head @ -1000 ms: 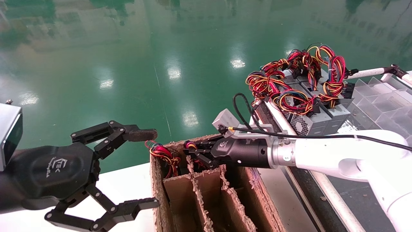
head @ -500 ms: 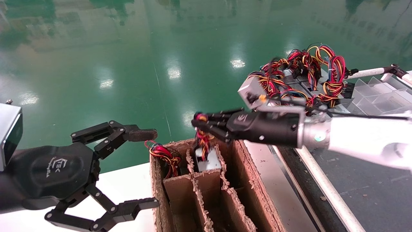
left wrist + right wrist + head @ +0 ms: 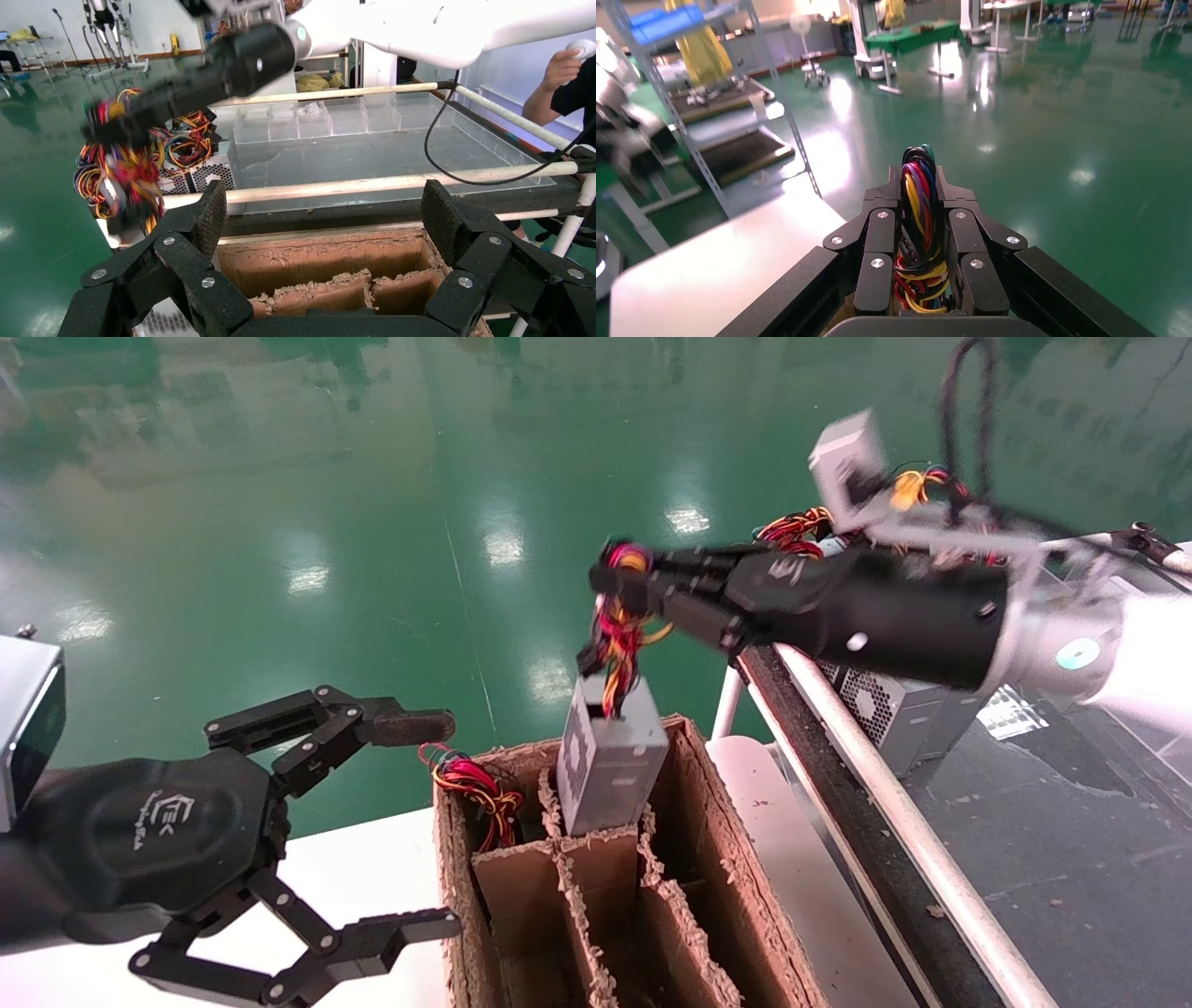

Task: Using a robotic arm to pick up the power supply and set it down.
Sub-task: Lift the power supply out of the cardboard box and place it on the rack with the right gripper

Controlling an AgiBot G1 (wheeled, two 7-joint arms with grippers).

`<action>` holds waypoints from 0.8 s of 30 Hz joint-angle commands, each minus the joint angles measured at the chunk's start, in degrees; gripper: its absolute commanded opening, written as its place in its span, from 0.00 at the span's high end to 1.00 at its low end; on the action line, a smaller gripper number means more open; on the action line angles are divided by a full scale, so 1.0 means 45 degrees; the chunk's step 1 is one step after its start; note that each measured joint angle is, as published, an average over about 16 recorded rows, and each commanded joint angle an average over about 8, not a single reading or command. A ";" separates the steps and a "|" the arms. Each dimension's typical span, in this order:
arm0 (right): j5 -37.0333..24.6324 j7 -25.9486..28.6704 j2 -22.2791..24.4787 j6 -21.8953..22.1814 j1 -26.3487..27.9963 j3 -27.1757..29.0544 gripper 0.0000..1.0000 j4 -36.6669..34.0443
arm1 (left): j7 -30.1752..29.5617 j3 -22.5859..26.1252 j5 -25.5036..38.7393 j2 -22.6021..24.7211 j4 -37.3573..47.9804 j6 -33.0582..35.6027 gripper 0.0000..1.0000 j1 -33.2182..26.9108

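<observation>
The power supply (image 3: 610,761), a grey metal box, hangs by its bundle of red, yellow and black wires (image 3: 616,645), its lower end still inside a middle compartment of the cardboard box (image 3: 717,859). My right gripper (image 3: 619,581) is above the box, shut on the top of that wire bundle. The right wrist view shows the wires (image 3: 918,210) squeezed between the right gripper (image 3: 921,172) fingers. My left gripper (image 3: 414,826) stays open beside the box's left wall, holding nothing. In the left wrist view the left gripper (image 3: 325,210) frames the box's compartments.
Another wire bundle (image 3: 470,789) sticks out of the box's left compartment. More power supplies (image 3: 894,705) sit on the rack at right, behind a white rail (image 3: 866,775). Clear plastic trays (image 3: 337,119) lie on the rack. A person's arm (image 3: 562,77) is at its far side.
My right gripper has risen and moved back with the wires, pulling the power supply up out of its compartment. The left arm has not moved.
</observation>
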 commanded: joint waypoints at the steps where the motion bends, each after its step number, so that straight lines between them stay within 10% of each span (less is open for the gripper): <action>1: 0.0177 0.0317 0.0190 -0.0097 0.0112 0.0106 1.00 0.0220 | 0.0000 0.0000 0.0000 0.0000 0.0000 0.0000 0.00 0.0000; 24: 0.0308 0.2360 0.1711 -0.0568 0.4325 0.0625 1.00 -0.1676 | 0.0001 0.0003 -0.0002 -0.0001 0.0000 -0.0001 0.00 -0.0001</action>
